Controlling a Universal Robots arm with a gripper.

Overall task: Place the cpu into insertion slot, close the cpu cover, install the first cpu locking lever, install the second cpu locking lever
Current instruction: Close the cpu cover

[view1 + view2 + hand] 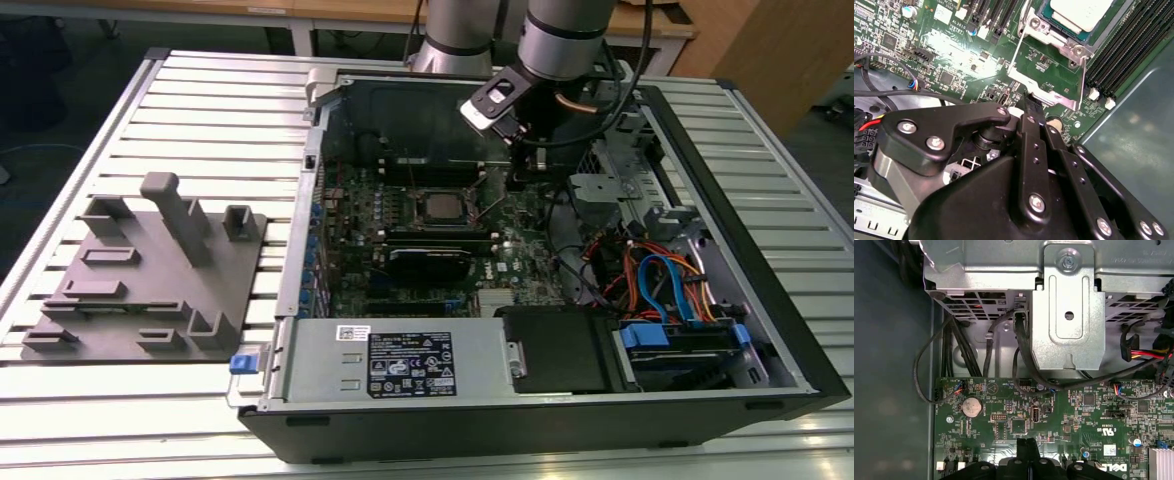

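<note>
The cpu is a dull silver-grey square lying in the insertion slot of the green motherboard. In the second wrist view the cpu sits beside the silvery cpu cover, which is swung open. Thin metal lever rods run along two sides of the socket. My gripper hangs over the board on the exterior view's right of the socket. In both wrist views its black fingers meet at the tips. The gripper is shut and holds nothing.
A black heatsink block sits in front of the socket. Long black memory slots lie beside it. A metal drive cage, black cable bundles and coloured wires crowd the case's right side. A grey fixture plate stands left of the case.
</note>
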